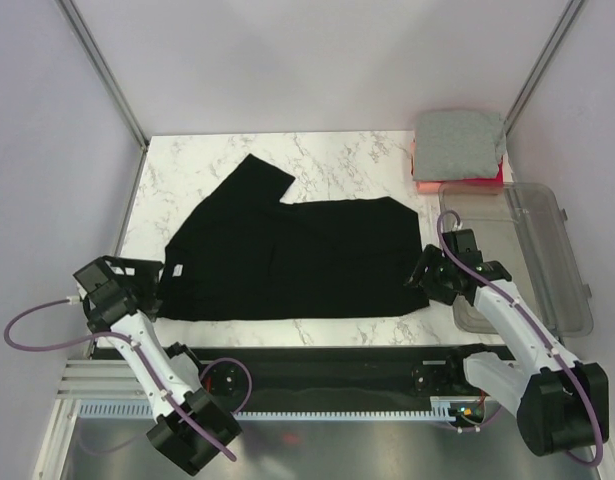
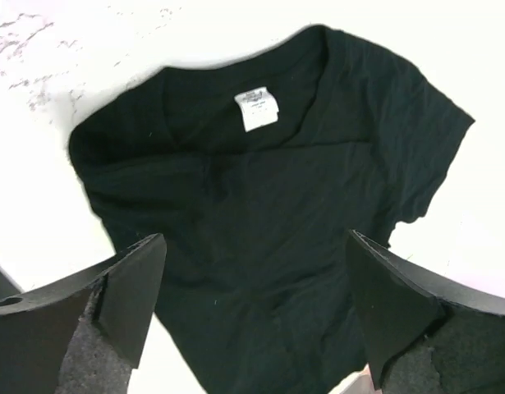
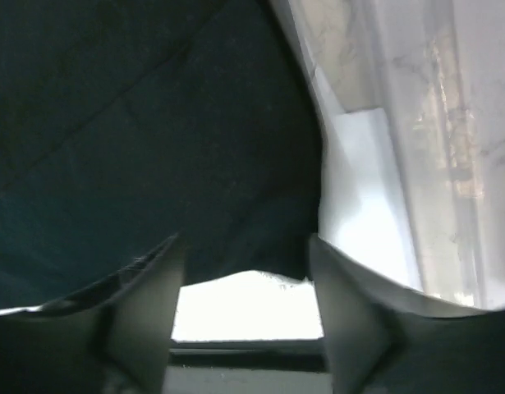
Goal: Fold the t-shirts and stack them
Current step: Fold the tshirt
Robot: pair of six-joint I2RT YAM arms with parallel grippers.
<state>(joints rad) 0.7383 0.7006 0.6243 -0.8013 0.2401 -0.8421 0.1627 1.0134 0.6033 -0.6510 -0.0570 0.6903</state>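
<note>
The black t-shirt (image 1: 297,255) lies flat on the marble table (image 1: 347,155), folded lengthwise, with one sleeve sticking out at the back left. My left gripper (image 1: 153,283) hovers over its collar end, open wide; the left wrist view shows the neck and white label (image 2: 258,108) beyond my left gripper (image 2: 256,287), nothing pinched. My right gripper (image 1: 425,272) stands open at the hem corner. In the right wrist view the black hem (image 3: 236,246) lies loose between the spread fingers of my right gripper (image 3: 245,275). A folded grey t-shirt (image 1: 459,142) rests on a red-pink one (image 1: 479,181) at the back right.
A clear plastic bin (image 1: 532,250) lies along the right edge of the table, just right of my right gripper, and its wall (image 3: 416,164) shows in the right wrist view. A black rail (image 1: 317,375) runs along the near table edge.
</note>
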